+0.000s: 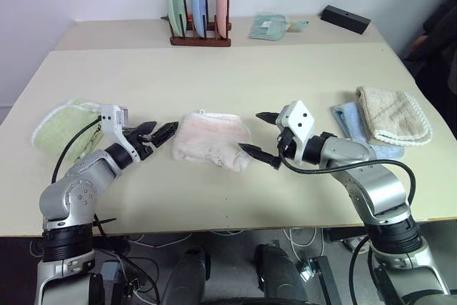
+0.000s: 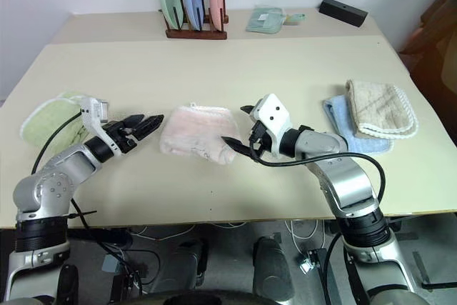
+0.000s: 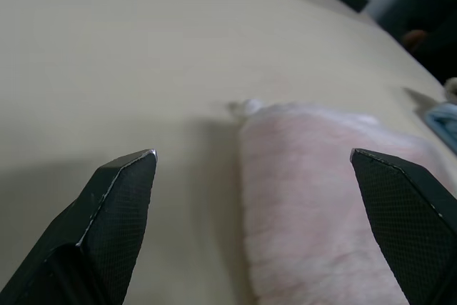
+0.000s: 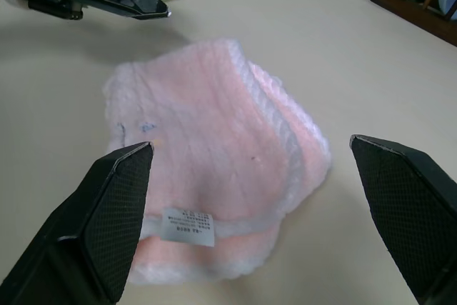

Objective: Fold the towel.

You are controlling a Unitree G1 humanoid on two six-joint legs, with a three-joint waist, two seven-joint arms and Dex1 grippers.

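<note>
Big beige table (image 1: 235,83) against white wall. Pink towel (image 1: 211,139) lies folded mid-table, between our two grippers, neither touching it.

Left gripper (image 1: 153,133) just beside towel's left edge, fingers spread wide, empty. Right gripper (image 1: 261,136) at towel's right edge, fingers wide apart too, holding nothing.

Right wrist view gives us what head views can't: white care label (image 4: 188,225) on towel's hem, print too tiny to read, plus small dark mark.

Green towel (image 1: 63,128) far left, beige towel (image 1: 391,113) on blue cloth (image 1: 351,125) right, plate rack (image 1: 200,9) at back.
</note>
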